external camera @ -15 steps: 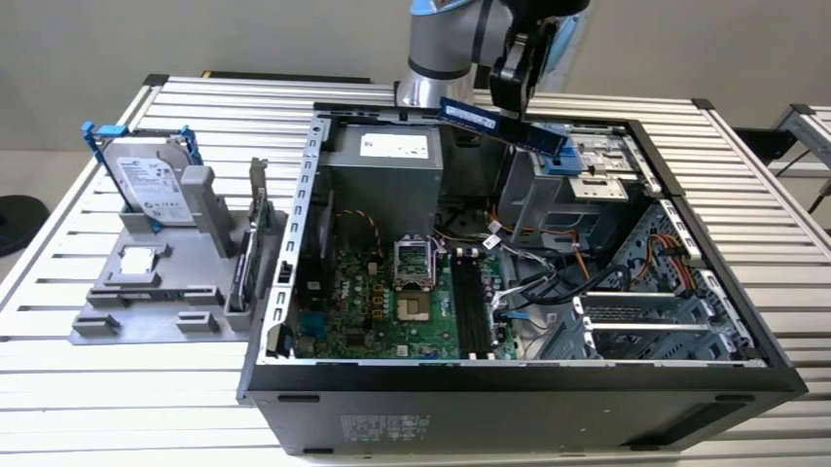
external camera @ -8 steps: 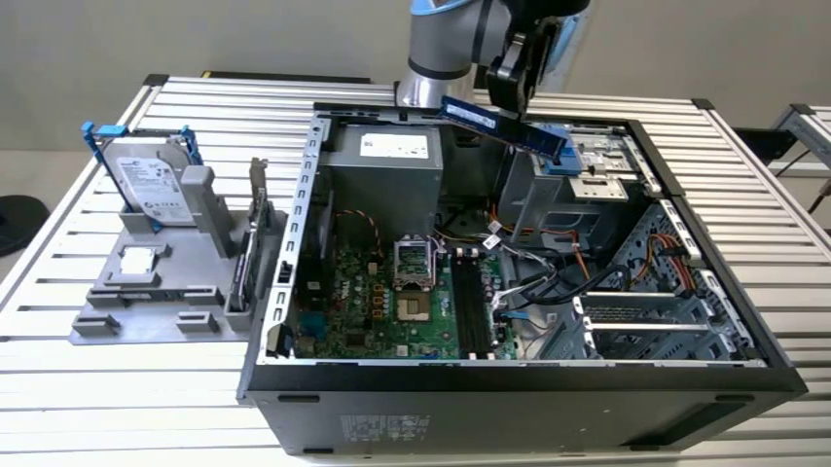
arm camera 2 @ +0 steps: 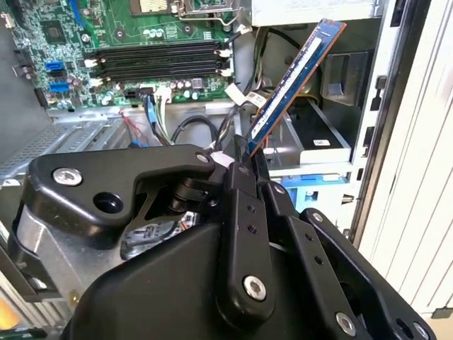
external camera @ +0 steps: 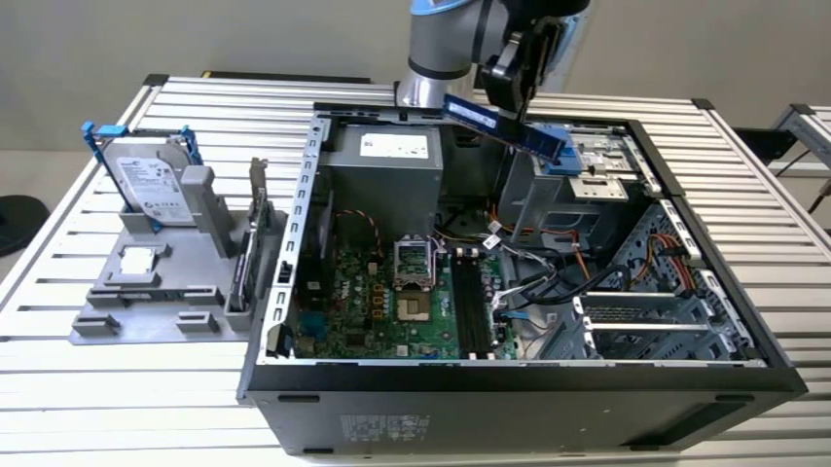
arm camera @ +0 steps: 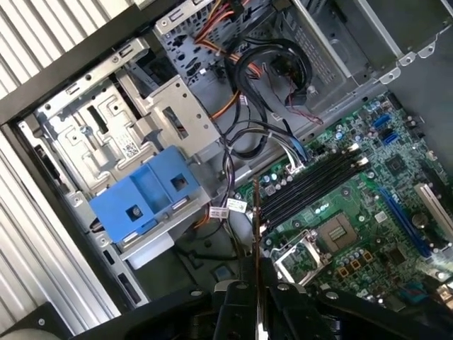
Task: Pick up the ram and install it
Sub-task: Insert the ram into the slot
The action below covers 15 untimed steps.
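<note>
1. The black two-fingered gripper (arm camera 2: pixel 249 161), on a silver and black robot arm (external camera: pixel 435 49), is clamped tight near the middle of the ram (arm camera 2: pixel 294 81). The ram is a long, thin, dark blue circuit-board stick with a row of black chips.
2. In the second wrist view the ram juts out from between the fingers, and the rest of its length is free in the air.
3. In the exterior view the ram is held tilted, up over the far part of the open black computer case (external camera: pixel 520 404), above the drive-bay corner.
4. The green motherboard (external camera: pixel 389 302) lies flat on the floor of the case. Its long black memory slots (arm camera: pixel 311 183) run side by side, just beside the square silver processor socket (arm camera: pixel 333 230).
5. In the first wrist view the ram shows edge-on as a thin line rising from the gripper, well above the board.
6. A blue plastic bracket (arm camera: pixel 145 198) sits in the grey metal drive cage, near a tangle of black and orange cables (arm camera: pixel 262 67).
7. The case stands on a slatted metal table (external camera: pixel 130 389).
8. On the exterior view's left of the case, a grey plastic fixture (external camera: pixel 143 302) holds a silver hard drive in a blue frame (external camera: pixel 150 180) and an upright expansion card with a metal bracket (external camera: pixel 253 219).
</note>
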### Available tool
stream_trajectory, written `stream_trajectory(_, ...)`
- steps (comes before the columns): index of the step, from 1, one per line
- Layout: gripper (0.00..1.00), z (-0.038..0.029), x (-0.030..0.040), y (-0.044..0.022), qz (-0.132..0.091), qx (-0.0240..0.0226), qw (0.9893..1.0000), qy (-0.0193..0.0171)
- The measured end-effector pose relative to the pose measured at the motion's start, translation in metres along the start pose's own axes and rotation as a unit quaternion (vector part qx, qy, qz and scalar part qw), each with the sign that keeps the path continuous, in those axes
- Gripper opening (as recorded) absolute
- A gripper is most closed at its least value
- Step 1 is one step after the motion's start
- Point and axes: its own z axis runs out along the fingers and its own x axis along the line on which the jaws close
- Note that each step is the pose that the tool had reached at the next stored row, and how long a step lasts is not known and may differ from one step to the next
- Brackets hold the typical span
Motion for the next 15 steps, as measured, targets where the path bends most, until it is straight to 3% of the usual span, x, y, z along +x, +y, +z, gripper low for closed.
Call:
stream_trajectory(7,0.0,0.0,0.0,0.0,0.028,-0.0004,0.9996,-0.0011)
stream_trajectory(15,0.0,0.0,0.0,0.0,0.06,-0.0008,0.9982,-0.0024)
